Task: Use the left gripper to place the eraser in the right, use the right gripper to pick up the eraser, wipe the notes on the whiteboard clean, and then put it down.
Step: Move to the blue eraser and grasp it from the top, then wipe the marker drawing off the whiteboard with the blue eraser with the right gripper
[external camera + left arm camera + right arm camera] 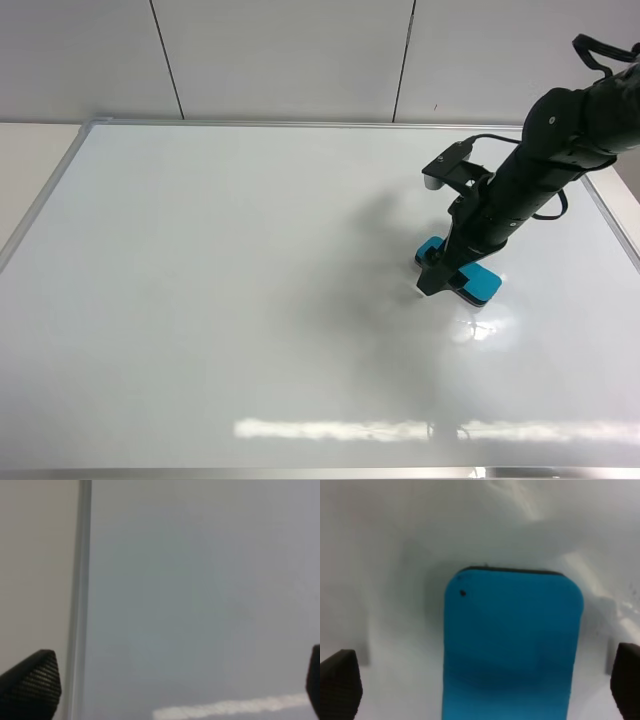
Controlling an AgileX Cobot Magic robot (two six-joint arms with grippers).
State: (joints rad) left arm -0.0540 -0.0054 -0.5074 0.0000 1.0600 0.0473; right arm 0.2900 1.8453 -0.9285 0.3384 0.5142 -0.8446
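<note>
The whiteboard (250,280) lies flat on the tabletop (25,170), and no marker notes show anywhere on its visible surface, though the arm hides a small patch near the right side. The eraser (482,284) rests turquoise side up on the board's right half, roughly midway between the near and far edges. The right end effector (445,278) is down over it, its fingers (340,682) spread wide on either side with clear gaps, so they straddle the eraser and do not clamp it. The left end effector (170,685) is also spread apart and empty, above the board by its silver frame (80,580). The right fingers are probably about to close on the eraser, though a release just after setting it down would look the same.
</note>
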